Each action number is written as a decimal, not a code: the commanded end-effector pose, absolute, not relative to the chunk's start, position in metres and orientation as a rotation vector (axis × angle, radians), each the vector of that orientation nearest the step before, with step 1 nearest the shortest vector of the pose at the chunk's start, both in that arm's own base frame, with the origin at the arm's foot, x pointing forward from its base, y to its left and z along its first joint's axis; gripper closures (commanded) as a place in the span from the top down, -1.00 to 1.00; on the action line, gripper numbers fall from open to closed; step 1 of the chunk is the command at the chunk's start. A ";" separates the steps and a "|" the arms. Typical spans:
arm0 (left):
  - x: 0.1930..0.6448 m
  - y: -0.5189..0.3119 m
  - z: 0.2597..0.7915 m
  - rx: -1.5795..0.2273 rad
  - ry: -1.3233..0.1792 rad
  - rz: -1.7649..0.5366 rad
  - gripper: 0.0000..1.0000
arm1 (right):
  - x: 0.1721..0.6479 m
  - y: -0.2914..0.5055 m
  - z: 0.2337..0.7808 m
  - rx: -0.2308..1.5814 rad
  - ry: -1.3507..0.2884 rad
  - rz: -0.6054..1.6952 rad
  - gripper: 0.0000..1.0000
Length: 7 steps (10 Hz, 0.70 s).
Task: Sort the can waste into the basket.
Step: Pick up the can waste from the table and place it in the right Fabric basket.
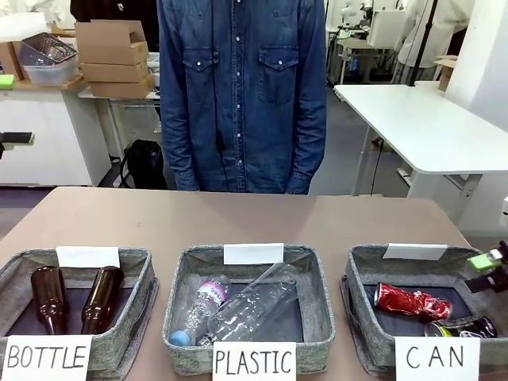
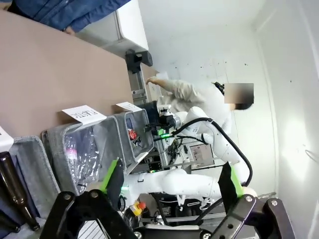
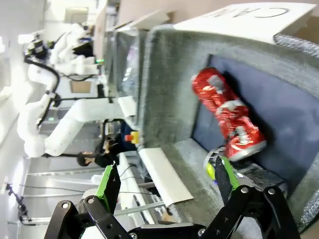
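Both cans already lie inside the CAN basket (image 1: 361, 270) at the right end of the desk (image 1: 238, 218): the red can (image 1: 411, 302) rests crumpled on the dark bottom, and the dark can (image 1: 463, 326) lies just beside it, near the front wall behind the white sign. The right gripper (image 1: 494, 270) hangs over the right rim of this basket with its fingers spread and nothing between them; in its wrist view the red can (image 3: 228, 112) is below and apart from the green pads (image 3: 109, 183). The left gripper (image 2: 169, 181) is also spread wide and empty, up above the desk's left side. To my judgement the sorting itself is done and the step in hand is the retreat, so the right arm should go straight up before it moves aside, because the fabric rim is soft and a sideways drag could catch it and shift the basket. It should keep the fingers apart, so that no can is pinched by mistake. Counting the things: three baskets, two cans, two brown bottles (image 1: 49, 298) in the BOTTLE basket (image 1: 139, 274), and in the PLASTIC basket (image 1: 313, 286) two clear bottles (image 1: 250, 305) as far as I can tell. A person (image 1: 242, 95) stands at the far side.
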<state>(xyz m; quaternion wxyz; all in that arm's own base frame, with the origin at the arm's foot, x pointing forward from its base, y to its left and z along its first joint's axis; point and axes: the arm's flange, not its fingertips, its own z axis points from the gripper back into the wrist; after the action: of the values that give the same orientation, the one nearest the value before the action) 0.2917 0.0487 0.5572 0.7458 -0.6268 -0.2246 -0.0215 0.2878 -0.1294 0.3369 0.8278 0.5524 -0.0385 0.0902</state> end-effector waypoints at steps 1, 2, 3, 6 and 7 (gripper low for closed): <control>0.290 0.047 0.559 -1.395 -0.500 -0.044 1.00 | 0.286 -0.142 0.368 1.479 -0.081 0.161 1.00; 0.290 0.047 0.559 -1.395 -0.500 -0.044 1.00 | 0.281 -0.148 0.383 1.647 -0.016 0.136 1.00; 0.290 0.047 0.559 -1.395 -0.500 -0.044 1.00 | 0.278 -0.153 0.390 1.748 0.029 0.117 1.00; 0.290 0.047 0.559 -1.395 -0.500 -0.044 1.00 | 0.271 -0.155 0.397 1.765 -0.016 -0.008 1.00; 0.290 0.047 0.559 -1.395 -0.500 -0.044 1.00 | 0.268 -0.143 0.386 1.765 0.040 0.108 1.00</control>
<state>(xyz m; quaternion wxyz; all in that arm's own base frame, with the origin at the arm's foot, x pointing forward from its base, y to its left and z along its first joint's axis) 0.2911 0.0506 0.5574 0.7440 -0.6285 -0.2259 -0.0194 0.2673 -0.1471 0.3832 0.6295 0.7765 0.0135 0.0234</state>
